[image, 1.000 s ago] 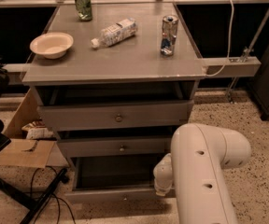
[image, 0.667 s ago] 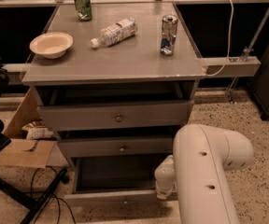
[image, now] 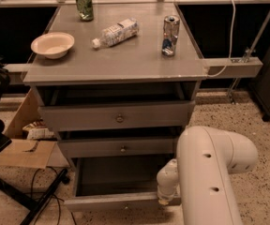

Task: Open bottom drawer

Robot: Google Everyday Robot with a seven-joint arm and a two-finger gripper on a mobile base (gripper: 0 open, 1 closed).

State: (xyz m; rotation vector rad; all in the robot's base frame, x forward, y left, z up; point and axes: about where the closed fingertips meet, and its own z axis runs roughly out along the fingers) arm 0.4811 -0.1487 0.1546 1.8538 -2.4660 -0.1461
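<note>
From the one camera, the bottom drawer (image: pixel 114 201) sits pulled well out below the middle drawer (image: pixel 121 148), with the gripper (image: pixel 165 198) down at its front's right end, and honestly I can't tell its grip state.

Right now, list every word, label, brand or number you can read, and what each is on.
Green can: print too blurred to read.
Plastic bottle: label too blurred to read.
Silver can: markings too blurred to read.
Bottom drawer, pulled out, and gripper at the right end of its front: no text.
</note>
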